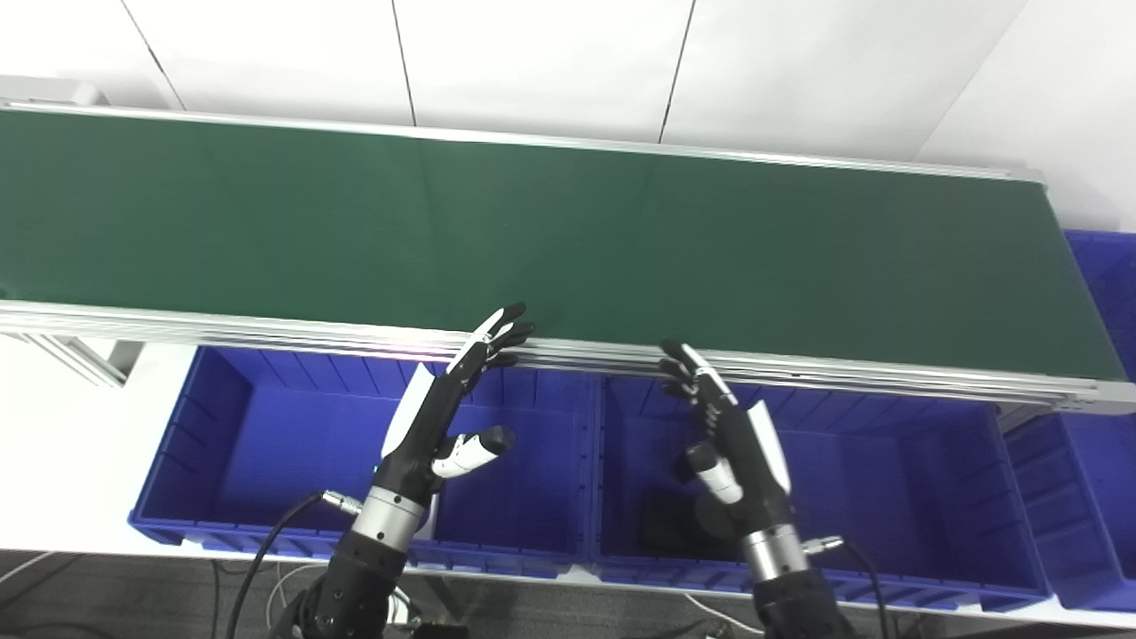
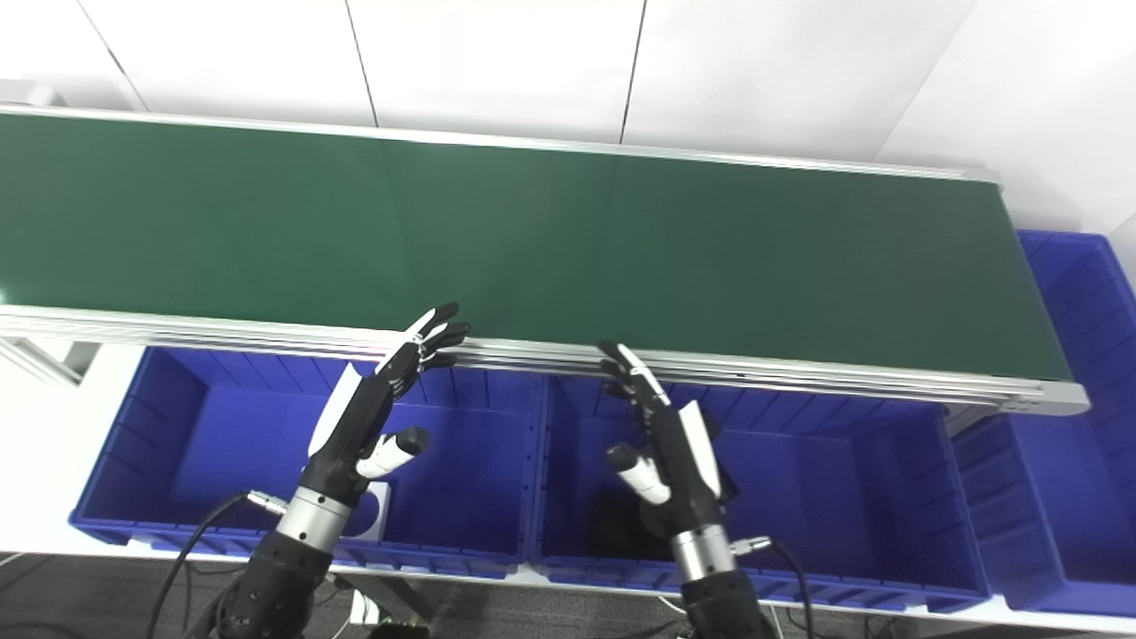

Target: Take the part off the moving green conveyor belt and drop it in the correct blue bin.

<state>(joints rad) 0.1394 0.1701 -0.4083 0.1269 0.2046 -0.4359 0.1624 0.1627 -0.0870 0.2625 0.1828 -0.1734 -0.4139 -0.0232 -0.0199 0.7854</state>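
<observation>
You are holding left hand (image 1: 444,417) and right hand (image 1: 732,444) spread wide, empty, over the bins (image 1: 266,444), waiting: conveyor belt (image 1: 568,240) is carrying no part.

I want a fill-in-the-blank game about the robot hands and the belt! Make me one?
1. The conveyor belt is the colour ____.
2. Both the left hand and the right hand are open and hold ____.
3. The bins below the belt, like the left bin, are the colour ____.
4. A flat dark thing lies in the middle bin, beneath the ____ hand.

Missing words: green; nothing; blue; right
</observation>
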